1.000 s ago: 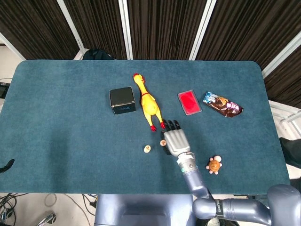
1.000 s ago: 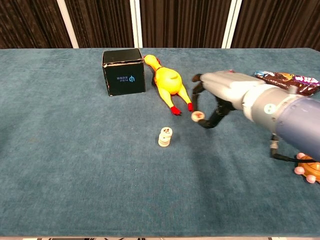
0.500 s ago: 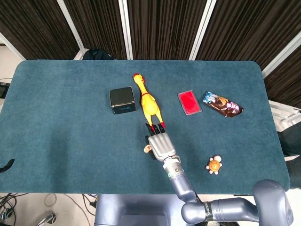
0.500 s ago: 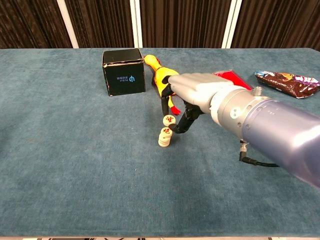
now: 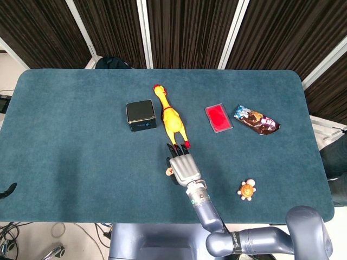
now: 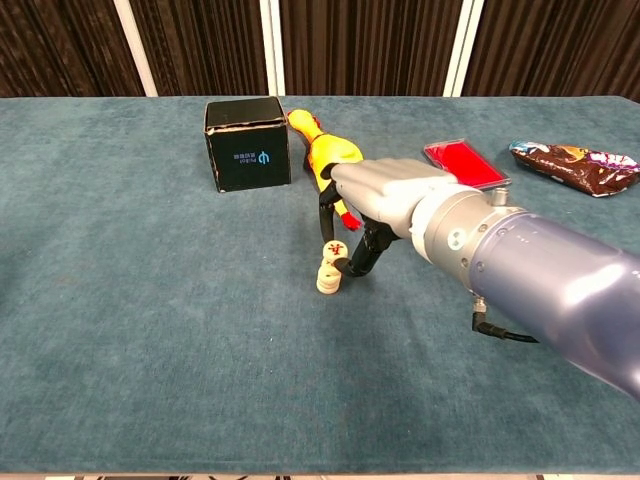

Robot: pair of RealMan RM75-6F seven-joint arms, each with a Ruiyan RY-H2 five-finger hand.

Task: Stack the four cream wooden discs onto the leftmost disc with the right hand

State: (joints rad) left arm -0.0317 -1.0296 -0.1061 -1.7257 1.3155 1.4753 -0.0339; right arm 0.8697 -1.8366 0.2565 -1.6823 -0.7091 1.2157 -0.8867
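- Cream disc (image 6: pixel 335 249) pinched in my right hand (image 6: pixel 385 195) fingers (image 6: pixel 362 262), just above the stack (image 6: pixel 329 276).
- Last placement, I judged; next: release cleanly without nudging.

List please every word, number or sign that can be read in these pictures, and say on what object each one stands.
Black box: a small light logo with a line of print, too blurred to read.
Top disc of the stack: a red mark, not legible.
Snack bag: coloured print, unreadable.
Nothing can be read for certain.
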